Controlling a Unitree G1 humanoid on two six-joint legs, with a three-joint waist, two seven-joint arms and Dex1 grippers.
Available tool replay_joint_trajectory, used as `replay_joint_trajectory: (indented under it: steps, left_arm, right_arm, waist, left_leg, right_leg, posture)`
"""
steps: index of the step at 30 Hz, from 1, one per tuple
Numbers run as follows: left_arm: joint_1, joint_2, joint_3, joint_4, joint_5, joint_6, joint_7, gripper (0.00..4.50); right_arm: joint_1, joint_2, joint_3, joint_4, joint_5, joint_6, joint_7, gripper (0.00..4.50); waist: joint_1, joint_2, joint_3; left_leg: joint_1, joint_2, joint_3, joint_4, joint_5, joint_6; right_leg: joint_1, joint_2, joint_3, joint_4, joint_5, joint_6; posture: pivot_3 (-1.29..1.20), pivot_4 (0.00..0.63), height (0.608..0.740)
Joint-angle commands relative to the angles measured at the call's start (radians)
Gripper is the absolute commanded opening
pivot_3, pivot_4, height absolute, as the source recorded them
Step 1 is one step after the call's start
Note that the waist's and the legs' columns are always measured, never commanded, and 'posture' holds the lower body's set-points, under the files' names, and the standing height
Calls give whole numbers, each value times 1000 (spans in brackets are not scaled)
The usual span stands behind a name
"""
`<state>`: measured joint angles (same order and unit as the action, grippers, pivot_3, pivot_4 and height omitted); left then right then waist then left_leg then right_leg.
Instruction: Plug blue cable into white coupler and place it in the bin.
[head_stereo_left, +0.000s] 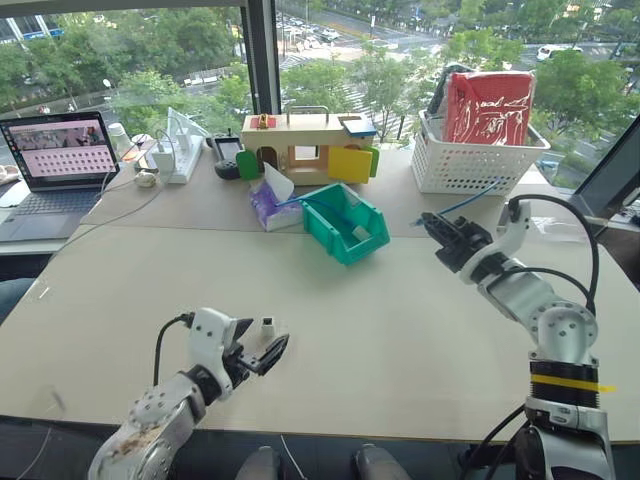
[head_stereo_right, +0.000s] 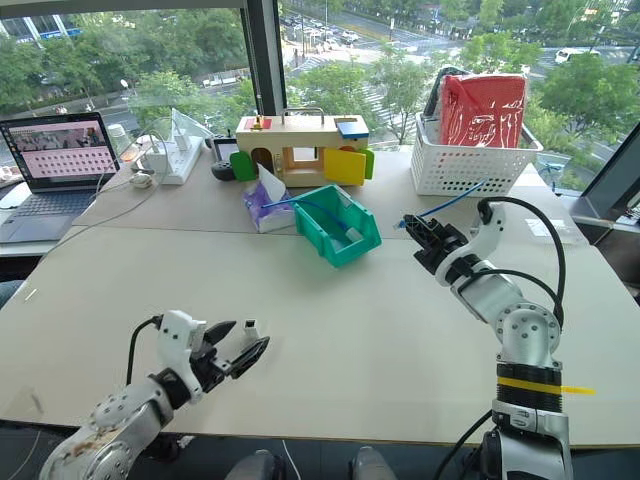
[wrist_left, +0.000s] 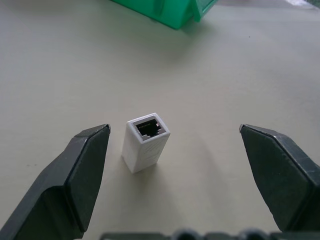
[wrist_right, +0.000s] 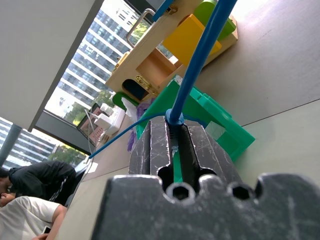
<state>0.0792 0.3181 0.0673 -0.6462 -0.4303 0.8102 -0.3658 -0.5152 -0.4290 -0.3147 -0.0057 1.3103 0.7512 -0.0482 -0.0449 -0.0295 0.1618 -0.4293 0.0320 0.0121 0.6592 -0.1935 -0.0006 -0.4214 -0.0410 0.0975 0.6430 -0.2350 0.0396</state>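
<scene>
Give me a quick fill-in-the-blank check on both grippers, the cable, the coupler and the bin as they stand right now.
1. The right gripper is shut on the thin light-blue cable, holding it ____ the table.
2. The tiny white boxy plastic coupler stands on the table between the ____ fingers of the left gripper.
3. The coupler's dark socket faces ____.
4. The small teal-green plastic bin stands just in front of the ____ toy house.

Missing words: above; open; up; wooden

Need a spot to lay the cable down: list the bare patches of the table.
Bare: the beige table between the small white boxy coupler, the teal plastic bin and the right gripper. Crowded: the far edge, around the white lattice basket.
</scene>
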Motion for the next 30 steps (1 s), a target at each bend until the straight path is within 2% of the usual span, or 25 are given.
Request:
replay_joint_trajectory:
  steps: [1,8,16,19,26,27,30]
  left_arm:
    - [-69,-12,-24,-18,-18,141,76,4474]
    - [-176,-35,-19,-37,-6,357,194,4474]
    - [-201,-32,-35,-57,5,468,245,4474]
    - [-189,-30,-55,-68,2,465,241,3764]
    - [-198,-33,-60,-67,21,456,261,1127]
    - [-198,3,-80,-56,38,386,228,724]
    - [-199,104,-121,-6,86,192,125,659]
  right_arm:
    - [34,12,-53,-89,25,7,-31,0]
    - [114,31,-93,-176,44,6,-79,0]
    - [118,35,-98,-194,53,3,-100,0]
    - [107,32,-96,-188,52,6,-100,0]
    - [94,25,-94,-184,53,18,-99,0]
    - [93,26,-94,-185,53,20,-100,0]
    - [89,28,-94,-187,53,21,-104,0]
  waist:
    - [-1,0,0]
    - [-4,0,0]
    - [-3,0,0]
    - [-3,0,0]
    - [-1,0,0]
    - [-1,0,0]
    - [0,0,0]
  left_leg:
    - [0,0,0,0,0,0]
    - [0,0,0,0,0,0]
    - [0,0,0,0,0,0]
    - [0,0,0,0,0,0]
    - [0,-1,0,0,0,0]
    - [0,-1,0,0,0,0]
    - [0,0,-1,0,0,0]
  right_leg:
    - [0,0,0,0,0,1]
    - [0,0,0,0,-1,2]
    - [0,0,0,0,-1,2]
    - [0,0,0,0,-1,2]
    - [0,0,0,0,-1,2]
    - [0,0,0,0,-1,2]
    - [0,0,0,0,-1,2]
  posture:
    - [0,150,739]
    - [0,150,739]
    - [0,150,739]
    - [0,150,739]
    - [0,150,739]
    - [0,150,739]
    - [0,150,739]
